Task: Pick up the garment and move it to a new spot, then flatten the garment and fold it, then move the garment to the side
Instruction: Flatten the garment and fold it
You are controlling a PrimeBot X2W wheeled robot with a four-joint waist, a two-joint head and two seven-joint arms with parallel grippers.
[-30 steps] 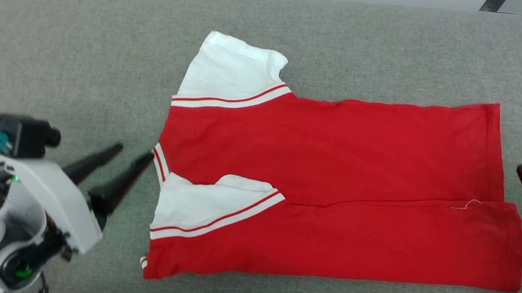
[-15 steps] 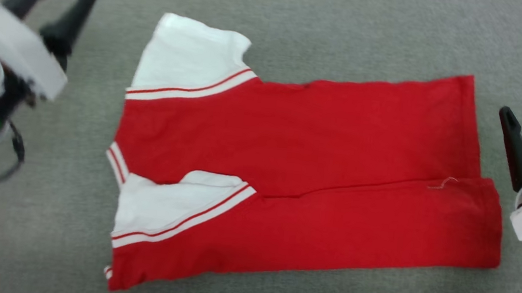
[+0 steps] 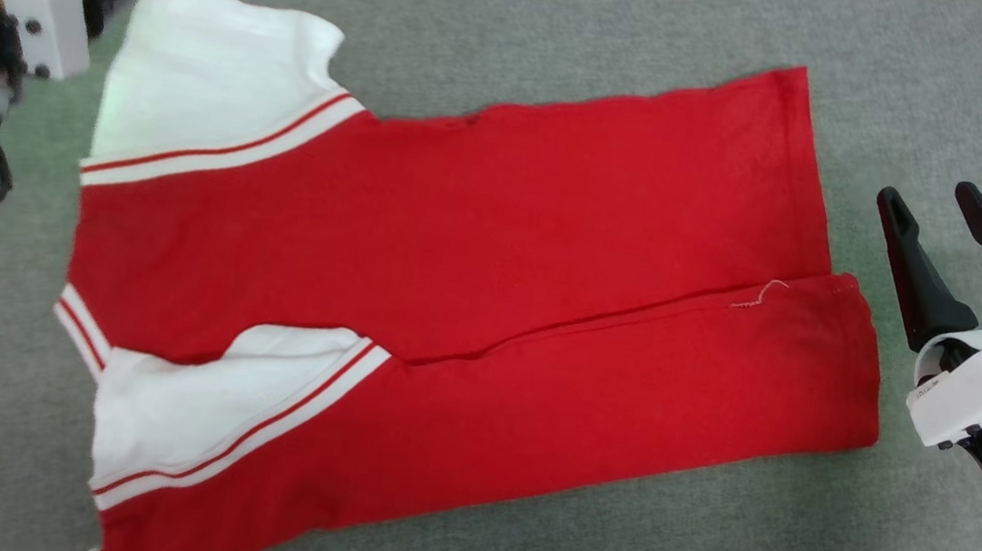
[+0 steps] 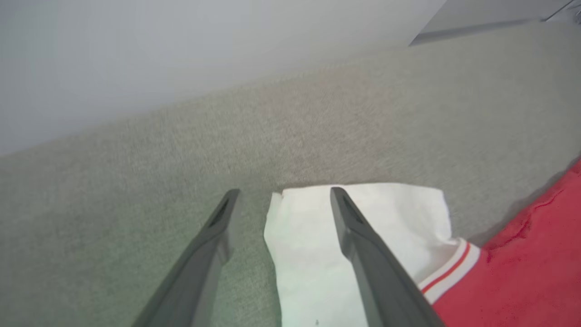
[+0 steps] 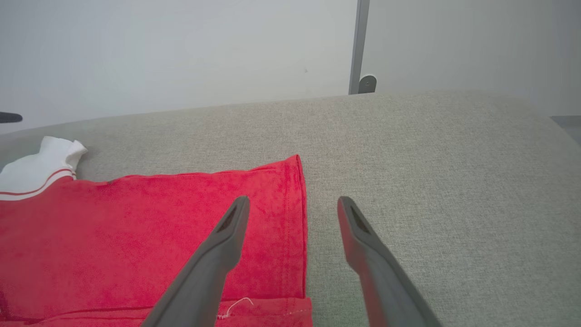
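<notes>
Two grippers and one garment. At the left, the left gripper (image 4: 284, 193) stands wide open and holds nothing. One finger is over bare cloth surface and the other over the garment's far white corner; whether it touches, I cannot tell. The garment (image 3: 471, 292) lies flat in the middle of the table (image 3: 574, 10), slanted across the head view. Its near side is folded in, its two white striped panels are at the left end and its red hem is at the right. At the right, the right gripper (image 3: 927, 192) is also fully open and empty, just beside the hem.

The table is covered in grey woven fabric. Behind it is a pale wall (image 5: 181, 45), with one grey upright post (image 5: 358, 45).

The head view takes in most of the garment, with a loose white thread (image 3: 763, 295) near the hem. The right wrist view adds the wall and post, and shows its fingers either side of the hem edge, one over red cloth, one over bare table. The left wrist view gives the white corner close up.
</notes>
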